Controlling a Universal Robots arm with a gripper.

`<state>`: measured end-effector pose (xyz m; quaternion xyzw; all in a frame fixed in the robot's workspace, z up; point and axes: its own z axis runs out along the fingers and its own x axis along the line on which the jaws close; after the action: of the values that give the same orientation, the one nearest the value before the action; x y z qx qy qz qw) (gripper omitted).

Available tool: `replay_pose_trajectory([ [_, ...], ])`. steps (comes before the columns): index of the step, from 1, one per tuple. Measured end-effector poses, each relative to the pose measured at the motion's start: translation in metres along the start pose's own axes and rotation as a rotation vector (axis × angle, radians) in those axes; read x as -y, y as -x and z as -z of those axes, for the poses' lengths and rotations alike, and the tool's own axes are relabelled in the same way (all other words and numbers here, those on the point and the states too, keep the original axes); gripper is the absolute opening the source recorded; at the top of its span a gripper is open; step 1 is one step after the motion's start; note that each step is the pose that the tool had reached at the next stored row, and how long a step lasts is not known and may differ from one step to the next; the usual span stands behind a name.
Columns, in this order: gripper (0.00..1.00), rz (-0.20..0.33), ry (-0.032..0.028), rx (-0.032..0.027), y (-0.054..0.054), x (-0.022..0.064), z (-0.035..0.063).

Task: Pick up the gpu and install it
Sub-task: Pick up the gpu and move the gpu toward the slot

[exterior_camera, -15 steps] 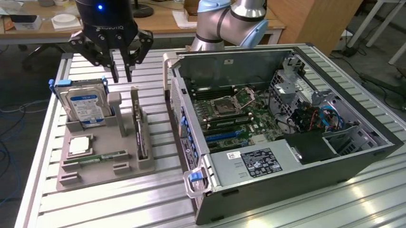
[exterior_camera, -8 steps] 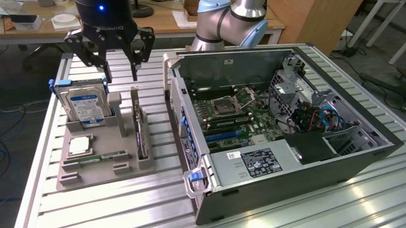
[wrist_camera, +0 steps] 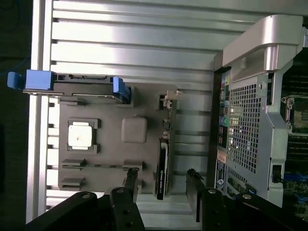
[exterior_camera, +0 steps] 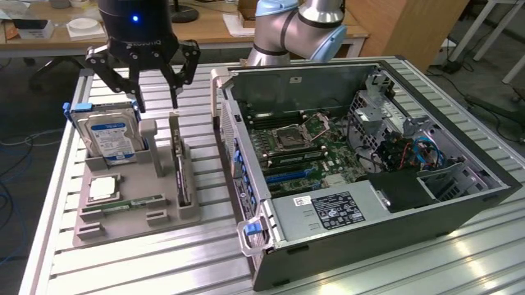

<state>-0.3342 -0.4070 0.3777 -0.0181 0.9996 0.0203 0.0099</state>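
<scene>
The gpu (exterior_camera: 181, 167) is a thin dark card standing on edge in a slot of the grey holder tray (exterior_camera: 139, 222), its silvery bracket at the far end. My gripper (exterior_camera: 156, 103) hangs open just above the tray, over the card's far end, holding nothing. In the wrist view the gpu (wrist_camera: 163, 166) appears edge-on, and my gripper (wrist_camera: 162, 185) has one finger on either side of its line, apart from it. The open computer case (exterior_camera: 361, 153) lies to the exterior view's right, with its motherboard (exterior_camera: 299, 150) exposed.
On the tray also sit a blue-labelled hard drive (exterior_camera: 110, 138) upright, a silver processor chip (exterior_camera: 102, 187) and a green memory stick (exterior_camera: 131, 203). The case's side wall (exterior_camera: 246, 184) rises close beside the tray. A slatted metal table (exterior_camera: 164, 264) carries everything.
</scene>
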Motion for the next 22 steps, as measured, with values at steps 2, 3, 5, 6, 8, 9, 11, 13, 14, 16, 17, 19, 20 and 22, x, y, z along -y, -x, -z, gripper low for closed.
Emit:
replay_pose_trajectory([
  [2,0.53,-0.005,-0.0001,0.0003,0.000,0.0001,-0.0036],
  [3,0.53,-0.010,-0.0001,0.0005,0.000,0.0002,-0.0054],
  [5,0.53,-0.012,-0.0002,0.0006,0.000,0.0004,-0.0091],
  [6,0.53,-0.012,-0.0002,0.0007,0.000,0.0005,-0.0109],
  [8,0.53,-0.012,-0.0002,0.0006,0.000,0.0009,-0.0145],
  [9,0.53,-0.012,-0.0003,0.0006,0.000,0.0017,-0.0162],
  [11,0.53,-0.012,-0.0003,0.0005,-0.001,0.0046,-0.0198],
  [13,0.53,-0.012,-0.0001,0.0008,-0.001,0.0065,-0.0234],
  [14,0.53,-0.012,-0.0002,0.0007,-0.001,0.0066,-0.0252],
  [16,0.53,-0.012,-0.0003,0.0007,-0.001,0.0068,-0.0288],
  [17,0.53,-0.012,-0.0002,0.0008,-0.001,0.0068,-0.0307],
  [19,0.53,-0.012,-0.0002,0.0008,-0.001,0.0070,-0.0344],
  [20,0.53,-0.012,-0.0002,0.0007,-0.001,0.0071,-0.0361],
  [22,0.53,-0.012,-0.0002,0.0008,-0.001,0.0073,-0.0397],
])
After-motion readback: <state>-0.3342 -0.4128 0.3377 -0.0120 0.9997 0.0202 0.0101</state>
